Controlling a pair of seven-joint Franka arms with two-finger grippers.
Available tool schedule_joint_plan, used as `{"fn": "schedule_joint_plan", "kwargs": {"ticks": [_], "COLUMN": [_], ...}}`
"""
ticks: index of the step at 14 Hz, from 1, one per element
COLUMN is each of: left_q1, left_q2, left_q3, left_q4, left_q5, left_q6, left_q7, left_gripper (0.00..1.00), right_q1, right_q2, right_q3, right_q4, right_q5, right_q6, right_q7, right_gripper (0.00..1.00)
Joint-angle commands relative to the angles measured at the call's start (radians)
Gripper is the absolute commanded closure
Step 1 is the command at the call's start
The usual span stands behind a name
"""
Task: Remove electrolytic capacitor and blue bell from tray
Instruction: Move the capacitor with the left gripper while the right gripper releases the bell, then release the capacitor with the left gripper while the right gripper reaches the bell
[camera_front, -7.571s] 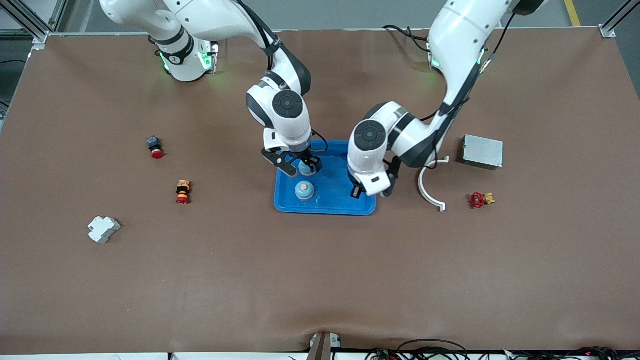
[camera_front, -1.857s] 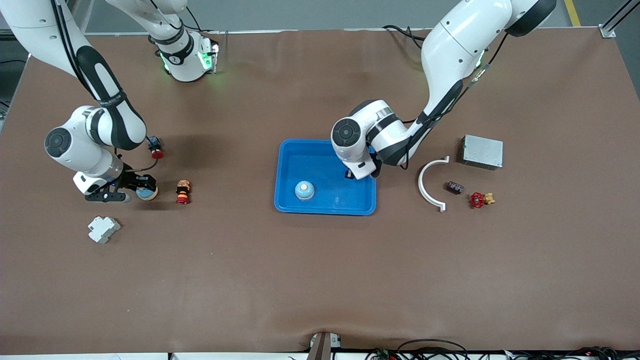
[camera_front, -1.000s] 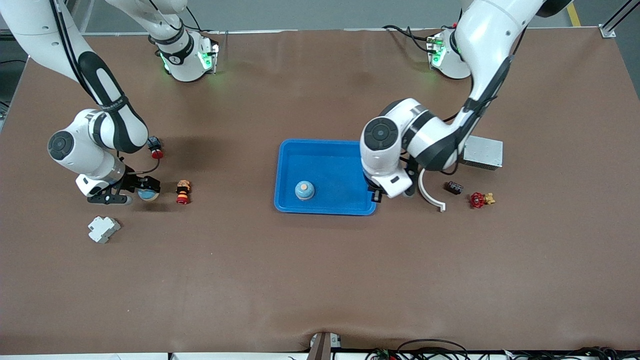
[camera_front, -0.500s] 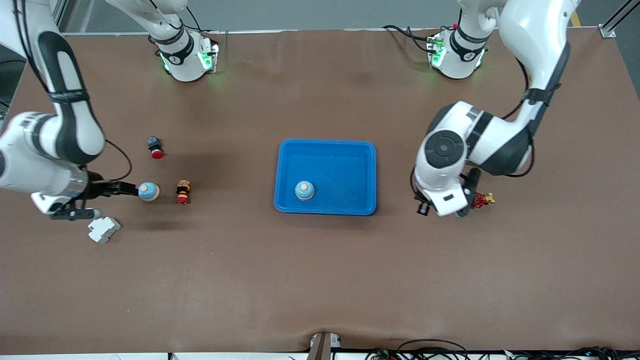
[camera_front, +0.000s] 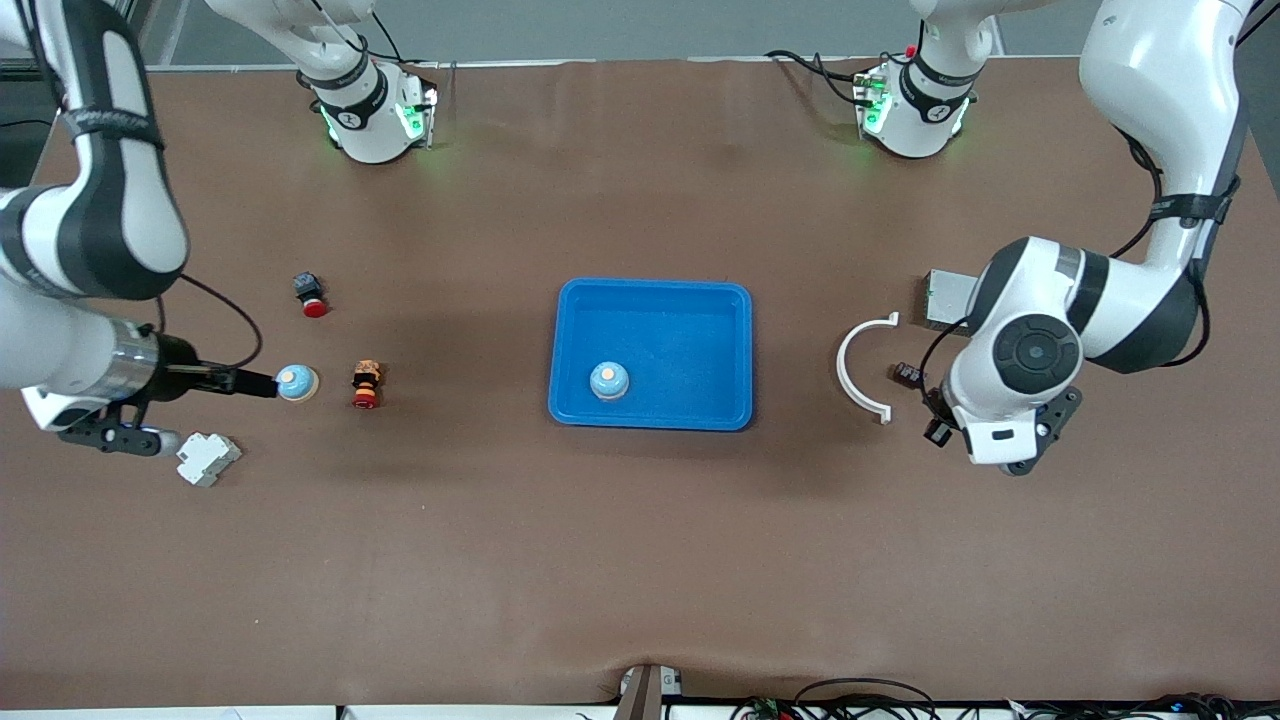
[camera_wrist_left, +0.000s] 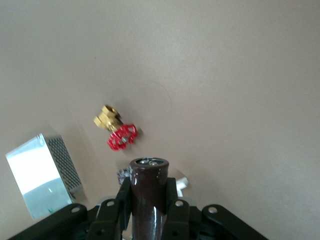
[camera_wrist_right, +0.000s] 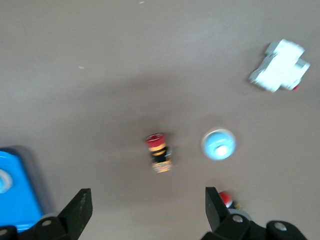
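A dark brown capacitor (camera_wrist_left: 149, 185) stands upright between the fingers of my left gripper (camera_wrist_left: 149, 200), which is shut on it, in the air over the table at the left arm's end (camera_front: 937, 432). Another small capacitor (camera_front: 908, 374) lies on the table beside the white arc. One blue bell (camera_front: 297, 382) sits on the table toward the right arm's end, also in the right wrist view (camera_wrist_right: 218, 144). My right gripper (camera_front: 205, 410) hangs open and empty above the table next to that bell (camera_wrist_right: 147, 210). A second blue bell (camera_front: 608, 379) sits in the blue tray (camera_front: 650, 298).
A white arc piece (camera_front: 858, 368) and a metal box (camera_front: 943, 293) lie by the left arm. A red valve (camera_wrist_left: 121, 137) lies beside the box (camera_wrist_left: 42, 172). Near the right arm are a red-orange button (camera_front: 366, 385), a red-capped switch (camera_front: 310, 294) and a white breaker (camera_front: 207, 458).
My left arm has carried the capacitor farther toward its own end of the table and nearer the camera. The right gripper has moved from over the tray to higher up beside the bell, which is now on the table.
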Motion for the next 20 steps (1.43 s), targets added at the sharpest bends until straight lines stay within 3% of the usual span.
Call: {"fn": "schedule_joint_plan", "kwargs": {"ticks": [1, 4, 8, 14, 17, 18, 20], "left_q1": [0.044, 0.086, 0.158, 0.232, 0.253, 0.253, 0.249], "left_q2": [0.003, 0.041, 0.065, 0.191, 0.205, 0.210, 0.217], "left_q3": [-0.006, -0.007, -0.006, -0.004, -0.004, -0.004, -0.004], "left_q4": [-0.014, -0.021, -0.059, -0.060, -0.068, -0.067, -0.064], "left_q5": [0.026, 0.112, 0.191, 0.284, 0.295, 0.295, 0.295], "left_q6": [-0.001, 0.013, 0.109, 0.252, 0.279, 0.279, 0.279], "left_q7": [0.138, 0.228, 0.370, 0.441, 0.441, 0.441, 0.432], "left_gripper": [1.00, 1.00, 1.00, 1.00, 1.00, 0.96, 0.59], "right_q1": [0.128, 0.269, 0.450, 0.621, 0.676, 0.682, 0.694], "right_q2": [-0.054, -0.054, -0.037, 0.110, 0.214, 0.242, 0.297], "right_q3": [-0.004, -0.004, -0.006, -0.010, -0.012, -0.012, -0.012], "right_q4": [-0.017, -0.026, -0.071, -0.069, -0.046, -0.031, -0.003], "right_q5": [0.014, 0.015, 0.034, 0.017, -0.067, -0.112, -0.150], "right_q6": [-0.017, 0.024, 0.183, 0.430, 0.481, 0.483, 0.483], "right_q7": [0.257, 0.515, 0.825, 1.080, 1.189, 1.230, 1.270], "right_gripper": [0.00, 0.00, 0.00, 0.00, 0.00, 0.00, 0.00]}}
